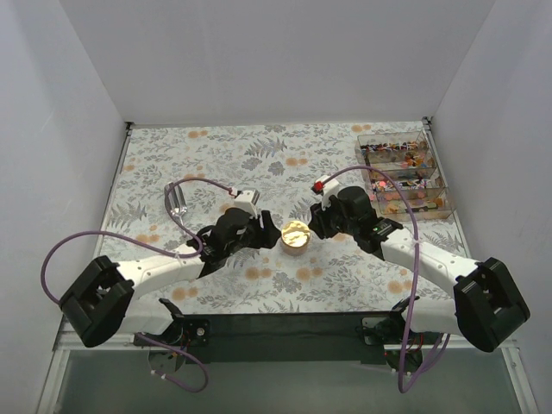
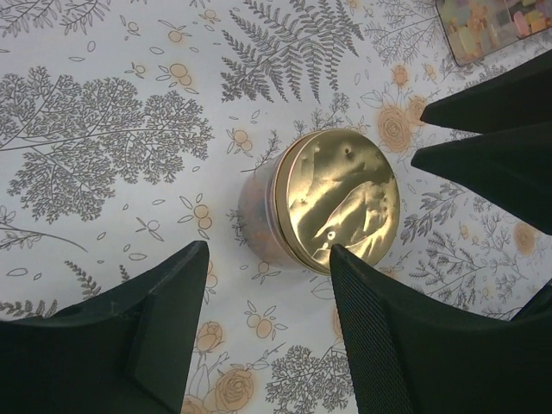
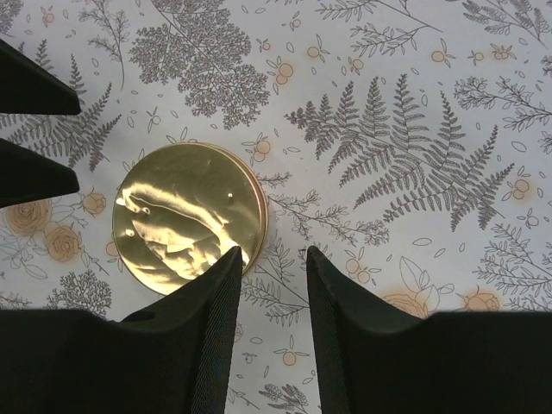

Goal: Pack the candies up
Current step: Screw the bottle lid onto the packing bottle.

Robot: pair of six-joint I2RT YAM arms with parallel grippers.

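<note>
mid worktop (image 1: 216, 164), slightly near of centre: small clear jar (image 1: 295, 235), upright, gold lid (image 2: 341, 203) on. both arms point at it. left hand (image 1: 269, 228) is just left of it, right hand (image 1: 316, 225) just right. neither grips it.

left hand: fingers (image 2: 164, 328) well apart. in its wrist cam the jar sits past the tips and off to one side, and one finger overlaps the lid's near edge. touching or not, cant tell. right hand: apart too, narrower gap, nothing in it. in its wrist cam the lid lies left of the tips, not between them.

candies (image 1: 405, 158): bulk is in the clear compartment box (image 1: 371, 135) at far right, well apart from both hands. mixed orange/pink/red, too small to count. jar wall shows an orangey tint in left wrist cam. could be sweets inside, cant confirm.

why this layout, imo: box sits far right, out of the arms' way, and the jar is where both arms reach. the flanking pose reads as prep for brace + twist, one hand clamping the body while the other works the lid. w/ lid on, cant say if it's due off for filling or the fill is done.

next move prob needs a hand re-centred on the jar, since both are offset. risk: shiny lid + smooth wall, so the jar may slip or skate on the worktop if squeezed off-centre.
</note>
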